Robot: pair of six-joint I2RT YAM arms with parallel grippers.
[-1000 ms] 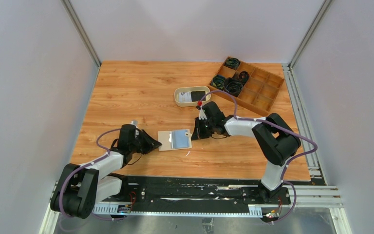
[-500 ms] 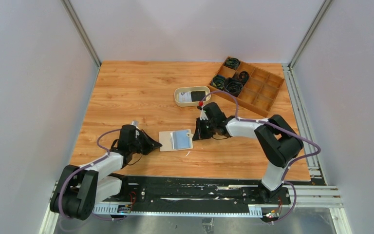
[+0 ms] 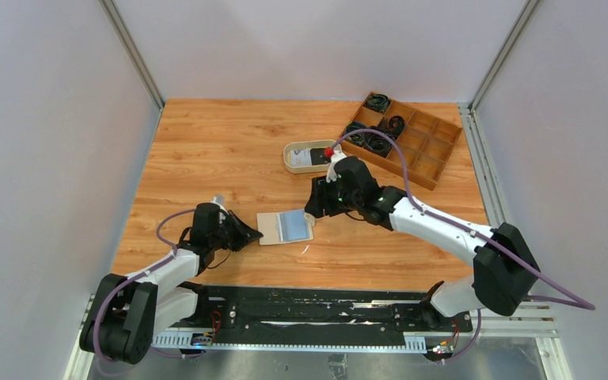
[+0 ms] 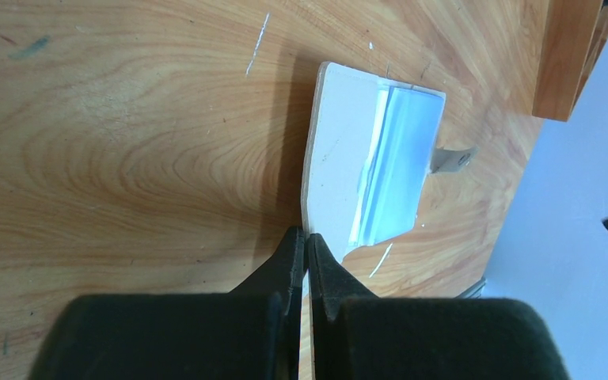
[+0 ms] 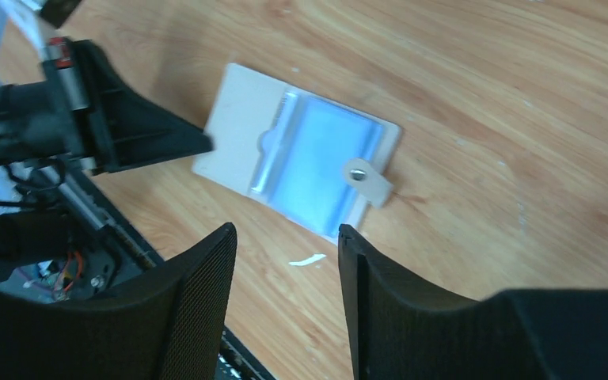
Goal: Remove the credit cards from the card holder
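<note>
Fingers first. Top view: the left gripper [image 3: 260, 234] lies low on the table [image 3: 206, 150] with its fingers pressed together, the tip touching the left edge of the card holder [image 3: 285, 226]. The right gripper [image 3: 312, 214] hangs just beside the holder's right edge; from up here I can't read its spread. The holder lies open and flat, pale blue inside up, in the near middle of the table. Credit cards [image 3: 310, 156], one white and one black, lie in the oval tray [image 3: 286, 158], well behind it. The compartment box [image 3: 423, 150] sits at the far right corner, with black cable coils [image 3: 378, 101] in several cells. The surface is orange wood-grain laminate. Plain pale walls [image 3: 47, 158] on three sides, metal posts [image 3: 131, 51] at the back corners.

Left wrist view: fingers [image 4: 285, 261] closed with no gap, tips against the near corner of the holder's beige flap. I can't tell whether they pinch the edge. The snap tab [image 4: 451, 161] sticks out on the far side. A small white scrap [image 4: 380, 260] lies on the boards beside the holder.

Right wrist view: fingers [image 5: 206, 293] stand wide apart, nothing between them, above the table just short of the holder. The left gripper's black wedge meets the holder's left edge. I can't make out whether a card sits under the blue inside.
</note>
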